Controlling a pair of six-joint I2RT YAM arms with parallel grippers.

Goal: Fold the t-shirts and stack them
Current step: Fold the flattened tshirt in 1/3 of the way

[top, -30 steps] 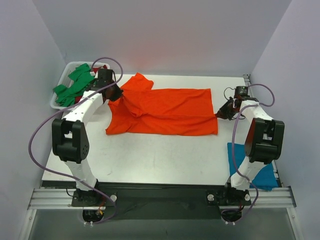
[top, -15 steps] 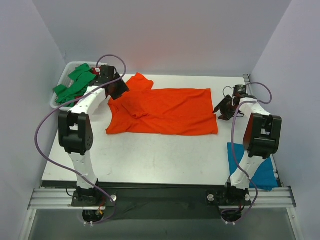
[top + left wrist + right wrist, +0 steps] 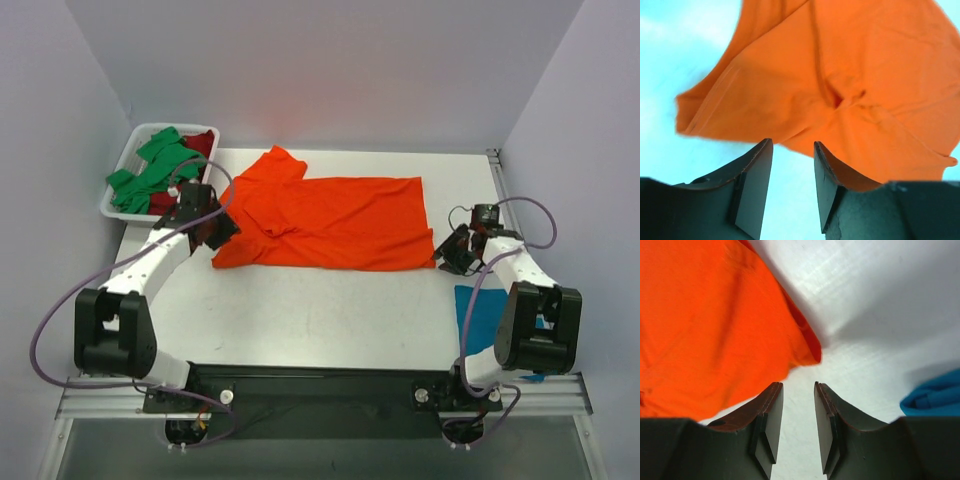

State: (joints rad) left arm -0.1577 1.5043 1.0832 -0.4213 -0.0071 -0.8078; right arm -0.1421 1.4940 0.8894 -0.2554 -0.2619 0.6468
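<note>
The orange t-shirt [image 3: 335, 220] lies spread on the table, folded lengthwise, with a sleeve poking out at its far left. My left gripper [image 3: 216, 229] is open just off the shirt's near-left corner, with only bare table between its fingers [image 3: 792, 146] and the orange cloth [image 3: 850, 75] just ahead. My right gripper [image 3: 452, 256] is open beside the shirt's near-right corner [image 3: 807, 352], with nothing between its fingers [image 3: 798, 388]. A green t-shirt [image 3: 150, 170] and a dark red one [image 3: 204, 142] lie in the tray. The teal t-shirt [image 3: 487, 310] lies at the near right.
The white tray [image 3: 112, 210] stands at the far left corner of the table. The teal cloth [image 3: 935, 392] is close on the near side of my right gripper. The right arm partly covers the teal t-shirt. Walls close the table in on three sides.
Both grippers have opened and let go of the orange t-shirt, then drawn back toward the near side. The left gripper moved from the shirt's far-left part to its near-left corner.
</note>
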